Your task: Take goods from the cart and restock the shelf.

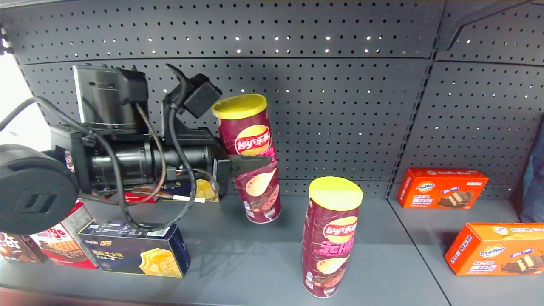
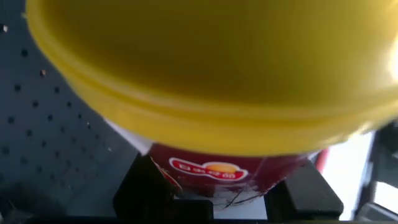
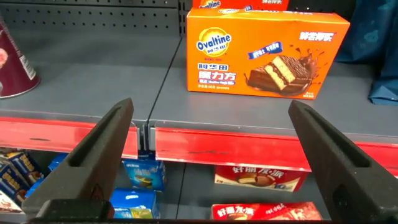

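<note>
Chips can (image 1: 250, 131) is tilted, its base just over the shelf (image 1: 238, 255) near the back panel; whether it touches is unclear. Left gripper (image 1: 248, 165) is clamped on its middle. Level the can, lower it flat, then release, keeping clear of the second can (image 1: 329, 238) standing nearby. Right gripper (image 3: 211, 106) is wide open and empty, before the orange box (image 3: 264, 53).

Bright even light; soft shadows on shelf (image 1: 238, 255).

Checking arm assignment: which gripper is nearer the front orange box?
Right. The right gripper is open before the shelf edge, facing the front orange box; the left gripper holds a chip can farther left.
</note>
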Controlling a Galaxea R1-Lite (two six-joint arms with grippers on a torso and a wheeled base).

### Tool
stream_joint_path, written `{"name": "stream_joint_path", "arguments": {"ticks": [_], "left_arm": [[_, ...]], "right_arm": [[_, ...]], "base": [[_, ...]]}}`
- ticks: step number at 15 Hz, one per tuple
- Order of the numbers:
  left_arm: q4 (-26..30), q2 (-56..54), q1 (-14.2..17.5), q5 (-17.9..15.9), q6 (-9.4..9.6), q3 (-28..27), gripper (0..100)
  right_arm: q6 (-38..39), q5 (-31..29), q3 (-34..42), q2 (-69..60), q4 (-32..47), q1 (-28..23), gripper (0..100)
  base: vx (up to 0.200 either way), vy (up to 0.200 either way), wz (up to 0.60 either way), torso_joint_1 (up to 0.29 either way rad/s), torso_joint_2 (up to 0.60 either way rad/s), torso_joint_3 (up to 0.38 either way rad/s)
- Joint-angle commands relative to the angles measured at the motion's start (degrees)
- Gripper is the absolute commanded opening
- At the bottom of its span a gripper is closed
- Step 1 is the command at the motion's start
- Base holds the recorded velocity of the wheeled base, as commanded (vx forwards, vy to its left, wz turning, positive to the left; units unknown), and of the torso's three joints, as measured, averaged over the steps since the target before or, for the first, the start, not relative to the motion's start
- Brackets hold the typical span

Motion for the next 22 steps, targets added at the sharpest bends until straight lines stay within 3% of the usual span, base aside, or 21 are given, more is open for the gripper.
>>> {"name": "stream_joint_path", "arguments": {"ticks": [1, 10, 13, 14, 22], "left_arm": [[-0.02, 6.79, -0.08, -0.03, 1.62, -3.91, 0], [-0.10, 16.28, -0.60, -0.20, 2.32, -12.26, 0], [-0.10, 18.39, -0.78, -0.29, 5.92, -12.52, 0], [-0.10, 19.18, -0.78, -0.29, 6.36, -13.22, 0], [-0.02, 24.28, -0.96, -0.38, 6.45, -17.44, 0]], "right_arm": [[-0.02, 0.02, 0.00, 0.07, 0.00, 0.04, 100], [-0.02, 0.02, 0.00, 0.07, 0.00, 0.04, 100], [-0.02, 0.02, 0.00, 0.07, 0.00, 0.04, 100], [-0.02, 0.02, 0.00, 0.07, 0.00, 0.04, 100], [-0.02, 0.02, 0.00, 0.07, 0.00, 0.04, 100]], "base": [[0.000, 0.000, 0.00, 0.000, 0.00, 0.000], [0.000, 0.000, 0.00, 0.000, 0.00, 0.000], [0.000, 0.000, 0.00, 0.000, 0.00, 0.000], [0.000, 0.000, 0.00, 0.000, 0.00, 0.000], [0.000, 0.000, 0.00, 0.000, 0.00, 0.000]]}}
